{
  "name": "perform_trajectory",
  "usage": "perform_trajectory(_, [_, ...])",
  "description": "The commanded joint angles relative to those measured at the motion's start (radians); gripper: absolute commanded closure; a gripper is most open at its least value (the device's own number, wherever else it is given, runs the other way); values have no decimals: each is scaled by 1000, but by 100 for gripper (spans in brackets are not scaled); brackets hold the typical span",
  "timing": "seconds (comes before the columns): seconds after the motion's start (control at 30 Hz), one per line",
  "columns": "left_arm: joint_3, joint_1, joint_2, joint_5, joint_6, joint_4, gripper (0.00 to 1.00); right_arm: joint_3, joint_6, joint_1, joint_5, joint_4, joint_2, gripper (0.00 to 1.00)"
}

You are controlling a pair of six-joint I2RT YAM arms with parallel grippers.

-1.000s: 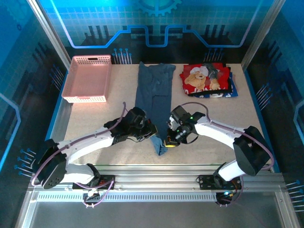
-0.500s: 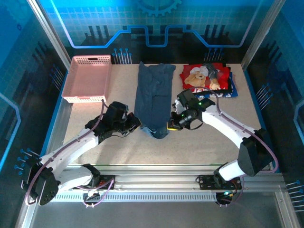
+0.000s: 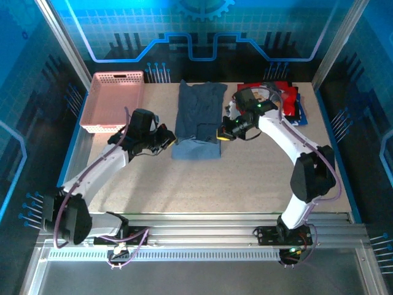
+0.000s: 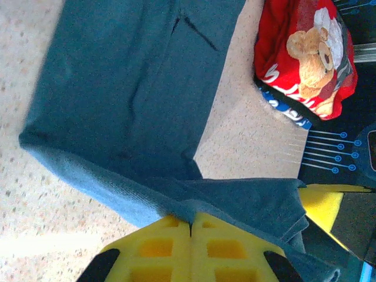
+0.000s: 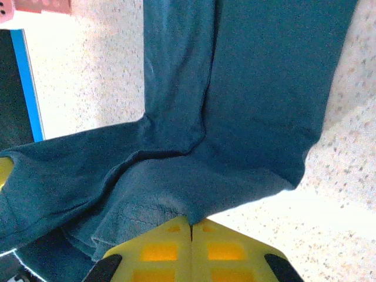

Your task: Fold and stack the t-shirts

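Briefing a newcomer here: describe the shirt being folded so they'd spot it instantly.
On the speckled table, look between the pink basket and the red teddy-bear shirt. The slate-blue t-shirt lies there, gripped by the left end effector and right end effector; it alone lies stretched out, unprinted.

Light: bright, diffused from above | Shadows: soft, faint | Glare: speckled beige tabletop (image 5: pixel 341 217) blown out in wrist views | Focus: near foreground softened

Both arms stretch toward the far half of the table, wrists turned inward to face each other. The left gripper (image 3: pixel 164 142) and right gripper (image 3: pixel 223 133) each have their 2 jaws pinched tight on the shirt's (image 3: pixel 198 114) near fold.
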Motion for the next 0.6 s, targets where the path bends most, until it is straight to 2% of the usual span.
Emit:
perform_trajectory(0.0, [87,31,76,49,87,-7,100,100,-46,-25,-24,-62,72,100])
perform_trajectory(0.33, [343,95,335,99,231,-64,100,348,-58,-71,-21,-107,283,100])
perform_trajectory(0.57, [444,118,505,114,273,-57,100,482,-54,-97,-15,-124,423,100])
